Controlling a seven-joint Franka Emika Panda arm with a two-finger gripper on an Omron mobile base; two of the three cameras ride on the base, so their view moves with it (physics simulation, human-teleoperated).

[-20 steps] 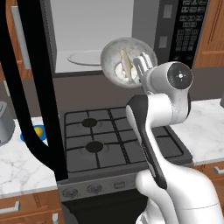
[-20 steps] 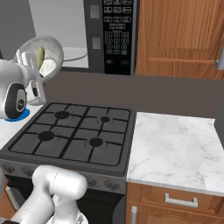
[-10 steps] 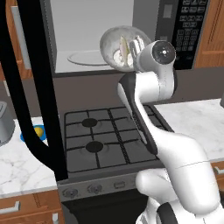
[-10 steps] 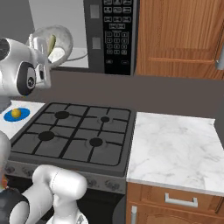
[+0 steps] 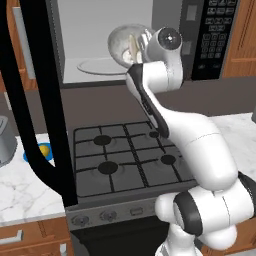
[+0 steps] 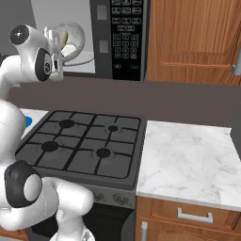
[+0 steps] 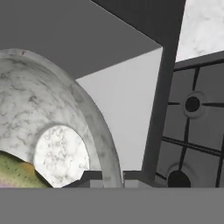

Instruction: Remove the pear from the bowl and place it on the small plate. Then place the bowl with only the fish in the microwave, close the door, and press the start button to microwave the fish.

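My gripper (image 5: 141, 46) is shut on the rim of the pale bowl (image 5: 121, 44), holding it tilted in the air in front of the microwave's (image 5: 120, 37) open cavity. The fish (image 5: 134, 47) lies inside the bowl. In the hand view the bowl's rim (image 7: 101, 131) runs between my fingertips (image 7: 91, 177), with the fish (image 7: 17, 174) at the lower left. The glass turntable (image 5: 100, 65) sits below and behind the bowl. The black door (image 5: 35, 100) stands swung open at the left. On the blue plate (image 5: 31, 157), left of the stove, rests the yellow pear (image 5: 44, 149).
The gas stove (image 5: 127, 160) lies under the raised bowl. The keypad panel (image 6: 123, 33) is right of the cavity. A grey appliance (image 5: 5, 142) stands at the far left of the counter. Marble counter (image 6: 188, 160) stretches right of the stove, under wooden cabinets (image 6: 193, 37).
The arm has lifted and swung the bowl with the fish up and left, closer to the microwave opening. The pear, the plate and the door have stayed put.
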